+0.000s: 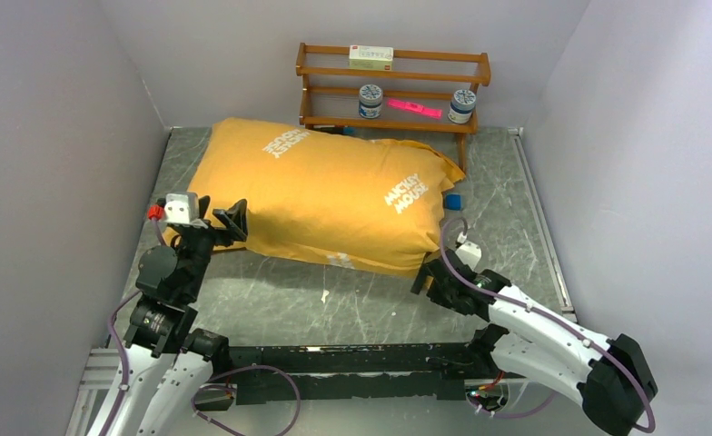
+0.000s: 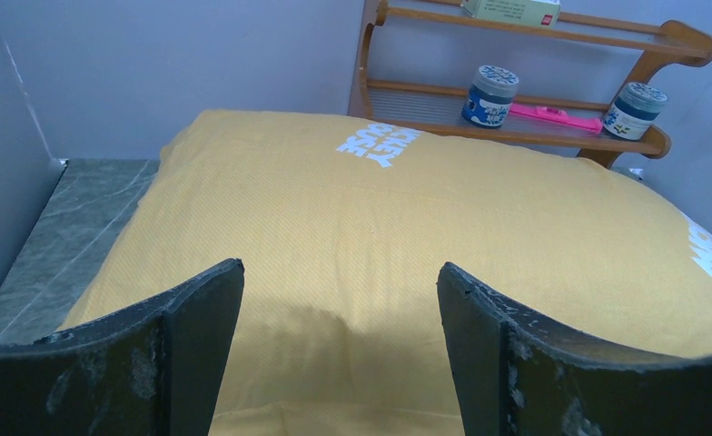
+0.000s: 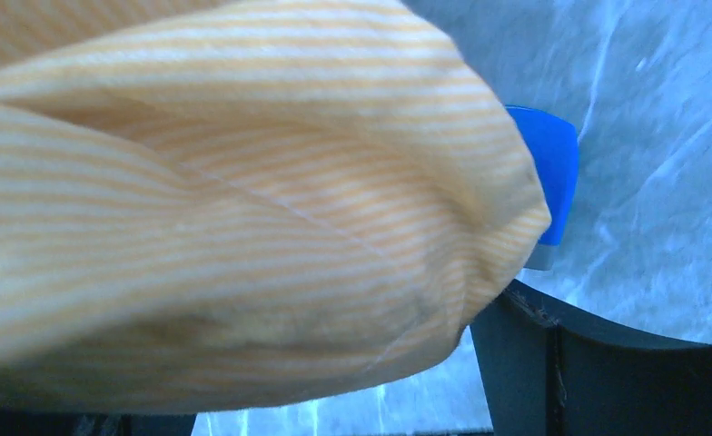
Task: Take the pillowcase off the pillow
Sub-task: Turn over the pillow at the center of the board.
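pillowcase: and there it is, the orange-yellow pillowcase (image 1: pixel 325 195), stuffed full and lying across the middle of the table (image 1: pixel 352 304), white "mickey mouse" lettering facing up in two spots.
pillow: tucked wholly inside the pillowcase, none of its own surface showing in any view.
left gripper: the left gripper (image 1: pixel 228 221) sits right at the pillowcase's left short end, jaws spread wide and holding nothing. its wrist view looks along the top of the cloth, both fingers (image 2: pixel 193 336) well apart and the fabric just ahead of them.
right gripper: the right gripper (image 1: pixel 432 269) is down at the near right corner of the pillowcase, jaws as wide as can be. in its wrist view a bulging, finely striped corner of cloth fills the space above the fingers (image 3: pixel 552 363), loose and not clamped.
blue thing: a small blue thing (image 1: pixel 452 202) lies on the table just beside the pillowcase's right end, peeking out from behind the cloth in the right wrist view.
wooden rack: a wooden rack (image 1: pixel 393 86) stands at the back wall, right behind the pillowcase's far edge; touching or not, cannot tell.
on the rack: a pale box (image 1: pixel 370 57) up top. on the lower shelf, one jar (image 1: pixel 370 100), a pink item (image 1: pixel 414 108), then a second jar (image 1: pixel 462 105).
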Action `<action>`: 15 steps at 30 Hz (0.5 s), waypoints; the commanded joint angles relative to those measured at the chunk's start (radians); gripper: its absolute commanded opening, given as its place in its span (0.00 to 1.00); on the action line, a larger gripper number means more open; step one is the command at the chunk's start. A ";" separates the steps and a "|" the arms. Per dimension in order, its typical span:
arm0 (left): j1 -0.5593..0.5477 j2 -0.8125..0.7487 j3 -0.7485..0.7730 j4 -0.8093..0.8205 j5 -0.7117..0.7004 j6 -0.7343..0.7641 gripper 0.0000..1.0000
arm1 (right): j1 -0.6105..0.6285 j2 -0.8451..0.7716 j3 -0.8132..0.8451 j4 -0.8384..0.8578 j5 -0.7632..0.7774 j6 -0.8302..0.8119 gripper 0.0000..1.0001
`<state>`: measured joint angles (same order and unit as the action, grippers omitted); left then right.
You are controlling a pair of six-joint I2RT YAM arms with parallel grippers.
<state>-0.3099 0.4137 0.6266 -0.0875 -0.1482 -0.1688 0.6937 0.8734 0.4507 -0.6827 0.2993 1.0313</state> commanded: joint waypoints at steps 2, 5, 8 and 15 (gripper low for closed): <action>-0.013 -0.014 0.000 0.028 -0.022 0.035 0.83 | -0.078 0.051 -0.029 0.227 0.283 0.053 1.00; -0.018 -0.019 -0.001 0.024 -0.029 0.038 0.83 | -0.173 0.099 -0.040 0.380 0.291 -0.009 1.00; -0.021 -0.025 -0.002 0.022 -0.035 0.040 0.83 | -0.292 0.131 -0.051 0.537 0.248 -0.093 1.00; -0.024 -0.031 -0.005 0.019 -0.036 0.042 0.83 | -0.441 0.243 -0.047 0.914 0.160 -0.288 1.00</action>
<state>-0.3298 0.3912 0.6247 -0.0895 -0.1741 -0.1505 0.3122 1.0687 0.3969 -0.1207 0.4595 0.8776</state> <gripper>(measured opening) 0.828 0.997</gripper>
